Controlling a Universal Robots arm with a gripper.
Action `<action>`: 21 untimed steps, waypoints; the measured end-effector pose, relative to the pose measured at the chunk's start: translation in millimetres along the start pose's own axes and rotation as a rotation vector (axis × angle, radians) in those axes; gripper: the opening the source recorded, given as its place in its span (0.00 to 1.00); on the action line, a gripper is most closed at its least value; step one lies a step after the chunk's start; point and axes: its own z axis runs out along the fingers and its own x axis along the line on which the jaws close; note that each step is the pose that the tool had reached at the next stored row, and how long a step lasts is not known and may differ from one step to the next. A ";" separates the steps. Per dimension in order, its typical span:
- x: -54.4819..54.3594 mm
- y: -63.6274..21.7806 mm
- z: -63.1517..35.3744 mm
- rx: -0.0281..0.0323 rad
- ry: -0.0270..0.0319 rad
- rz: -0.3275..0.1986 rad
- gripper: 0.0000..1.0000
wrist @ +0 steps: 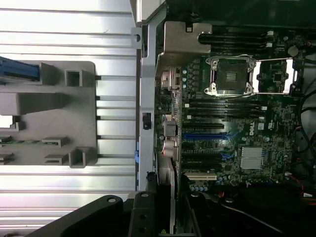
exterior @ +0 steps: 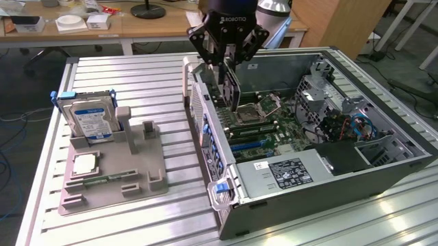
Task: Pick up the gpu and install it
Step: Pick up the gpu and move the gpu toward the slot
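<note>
Open computer case (exterior: 329, 187): motherboard (exterior: 263, 125) on its floor. Grey tray (exterior: 147, 174) beside case, on exterior view's left: hard drive (exterior: 89, 118) upright in slot, memory stick (exterior: 102, 180) flat. gpu (exterior: 231, 89) upright over case's motherboard, clamped by gripper (exterior: 229, 61) closed on its top edge.

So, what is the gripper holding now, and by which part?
The gpu, gripped by its upper edge between the jaws of the gripper; it hangs upright over the open case.
</note>
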 end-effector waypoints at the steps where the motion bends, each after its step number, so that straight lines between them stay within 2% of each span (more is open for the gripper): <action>1: -1.6 0.0 0.0 0.0000 0.0000 0.000 0.27; 21: -31.0 0.1 0.7 0.0000 0.0000 0.000 0.27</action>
